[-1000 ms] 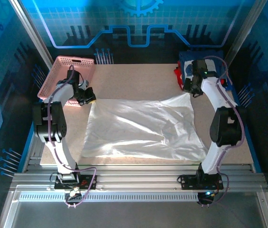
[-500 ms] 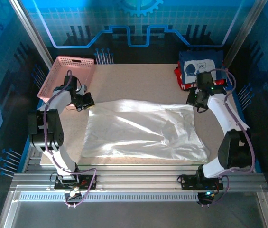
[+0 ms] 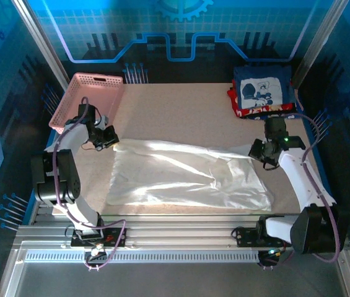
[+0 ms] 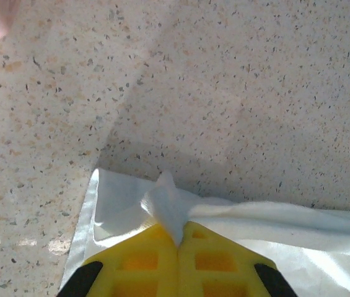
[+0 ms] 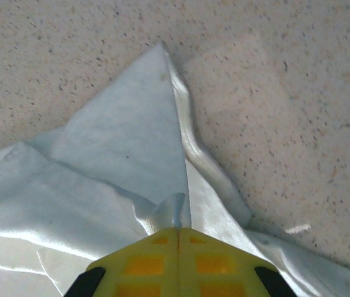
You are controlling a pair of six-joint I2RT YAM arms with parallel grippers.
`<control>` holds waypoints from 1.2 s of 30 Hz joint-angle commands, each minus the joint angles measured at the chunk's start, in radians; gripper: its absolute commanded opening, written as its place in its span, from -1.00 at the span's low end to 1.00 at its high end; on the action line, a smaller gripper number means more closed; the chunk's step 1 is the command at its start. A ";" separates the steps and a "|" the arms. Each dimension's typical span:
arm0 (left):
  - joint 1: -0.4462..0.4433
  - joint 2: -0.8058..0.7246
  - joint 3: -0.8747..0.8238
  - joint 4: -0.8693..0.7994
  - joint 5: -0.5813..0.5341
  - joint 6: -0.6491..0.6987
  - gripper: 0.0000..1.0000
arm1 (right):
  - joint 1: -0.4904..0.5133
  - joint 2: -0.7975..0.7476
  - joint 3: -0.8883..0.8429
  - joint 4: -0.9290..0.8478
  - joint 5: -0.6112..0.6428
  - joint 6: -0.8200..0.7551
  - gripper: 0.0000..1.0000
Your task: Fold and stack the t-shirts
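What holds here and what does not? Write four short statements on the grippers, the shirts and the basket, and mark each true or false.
1. The left gripper and the right gripper are each shut on an edge of the white t-shirt. True.
2. The pink basket stands at the far right corner of the table. False: it stands at the far left corner.
3. A navy t-shirt with white print lies folded at the far right. True.
4. The white t-shirt lies inside the pink basket. False: it lies spread on the table, between the arms.
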 commanded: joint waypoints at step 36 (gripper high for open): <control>0.003 -0.101 -0.354 0.019 -0.066 -0.170 -1.00 | -0.054 -0.022 -0.262 -0.021 -0.020 0.185 -1.00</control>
